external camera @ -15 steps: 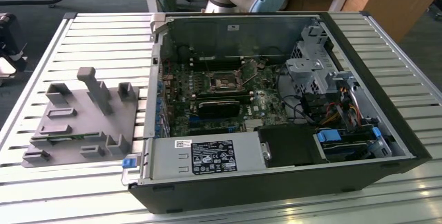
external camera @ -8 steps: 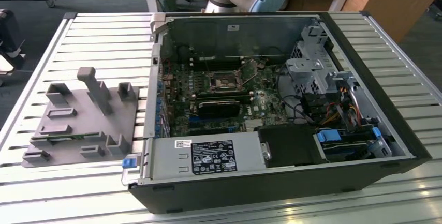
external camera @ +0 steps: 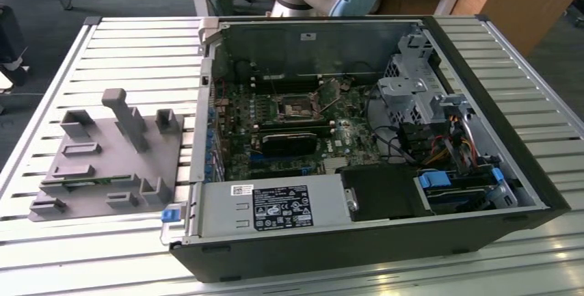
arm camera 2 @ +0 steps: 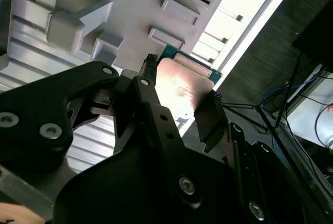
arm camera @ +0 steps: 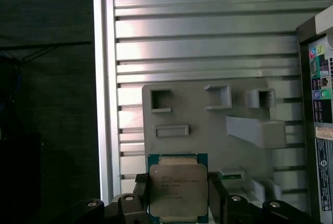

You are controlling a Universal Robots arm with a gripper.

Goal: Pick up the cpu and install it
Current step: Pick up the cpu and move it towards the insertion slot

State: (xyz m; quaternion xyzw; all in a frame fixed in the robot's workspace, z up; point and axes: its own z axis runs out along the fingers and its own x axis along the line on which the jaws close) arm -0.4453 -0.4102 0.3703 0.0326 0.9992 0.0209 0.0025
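Gripper (arm camera: 178, 199) clamps the cpu (arm camera: 178, 182) by opposite edges, metal top facing both wrist cameras.

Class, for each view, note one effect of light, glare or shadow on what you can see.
In the second wrist view, glare washes the metal top of the silvery-grey square cpu pale pink; in the first wrist view that top is evenly lit, while the slatted metal table reflects bright bands; in the exterior view the open black computer case is shadowed inside.
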